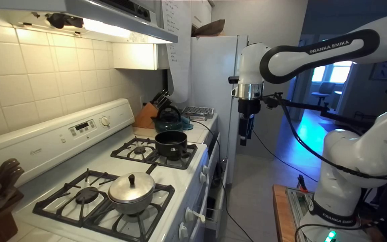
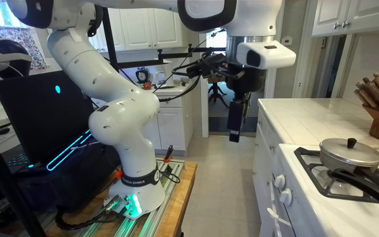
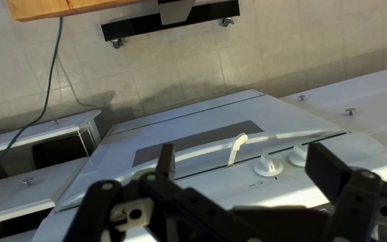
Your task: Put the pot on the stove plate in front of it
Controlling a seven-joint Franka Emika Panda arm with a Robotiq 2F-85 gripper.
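Observation:
The pot (image 1: 170, 143) is small, round and black, with a short handle at its front right. In an exterior view it stands upright on the front half of the far black grate, over a burner. The bare burner of that grate (image 1: 139, 150) lies behind the pot, towards the control panel. The near grate has another bare burner (image 1: 87, 195). The pot does not show in the wrist view. My gripper (image 1: 244, 139) points down over the floor beside the stove, apart from the pot. In the wrist view the gripper (image 3: 245, 161) has its fingers wide apart with nothing between them.
A silver lidded pan (image 1: 131, 193) stands on the near grate, its black handle (image 2: 367, 187) pointing towards the pot's side. A dark kettle (image 1: 168, 121) and knife block (image 1: 145, 116) stand beyond the pot. A range hood (image 1: 119, 20) hangs above. White knobs (image 3: 268, 166) line the stove front.

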